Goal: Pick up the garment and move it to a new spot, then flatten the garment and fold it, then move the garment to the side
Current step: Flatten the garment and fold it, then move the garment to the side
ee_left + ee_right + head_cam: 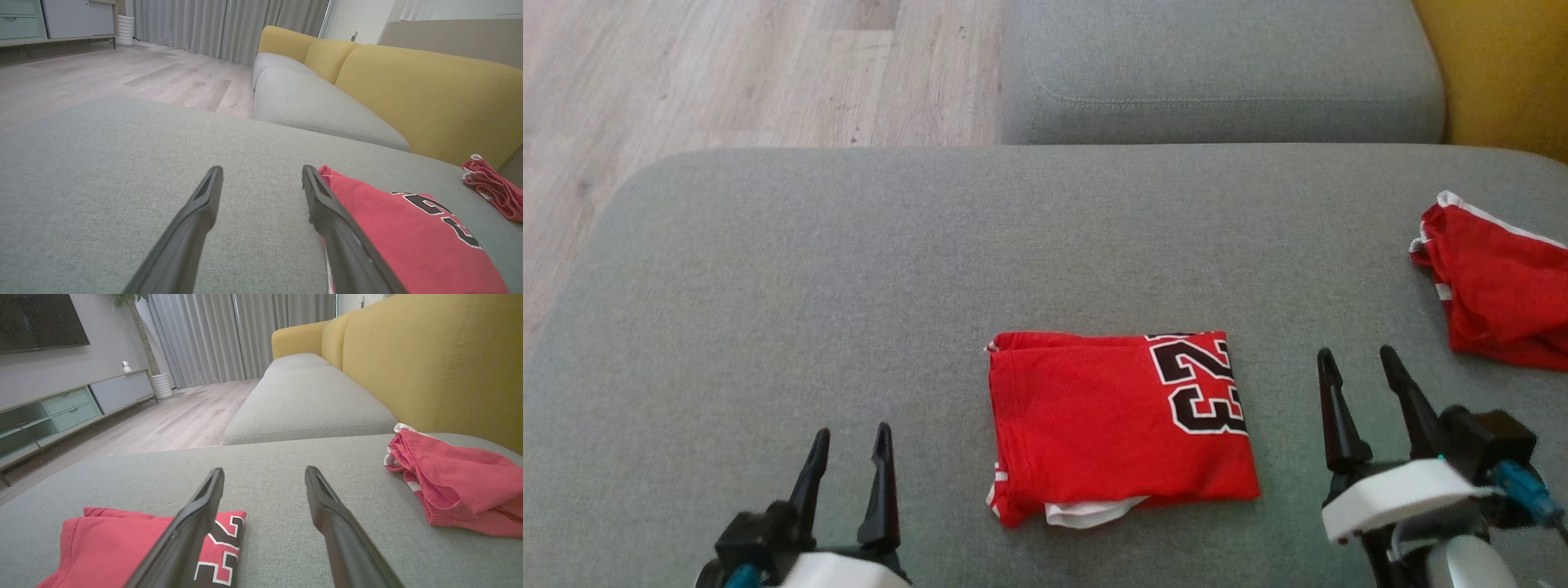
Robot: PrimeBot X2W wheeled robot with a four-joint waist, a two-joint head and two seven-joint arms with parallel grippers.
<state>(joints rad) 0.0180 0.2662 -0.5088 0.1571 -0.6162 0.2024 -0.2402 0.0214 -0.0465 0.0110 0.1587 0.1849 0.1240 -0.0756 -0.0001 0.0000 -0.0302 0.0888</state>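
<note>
Red and folded, the garment (1119, 425) lies between the wide-open, empty left end effector (853, 429) and right end effector (1356, 351), so each should pinch all layers at its near edge, lifting evenly.

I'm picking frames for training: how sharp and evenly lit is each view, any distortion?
Head view: soft focus, flat even light, the folded red jersey with black numerals throws barely any shadow on the grey fabric cushion. Left wrist view: sharper, wide-angle stretch swells the left pincer. Right wrist view: crisp, glare-free, even on the crumpled red garment with white trim.
</note>
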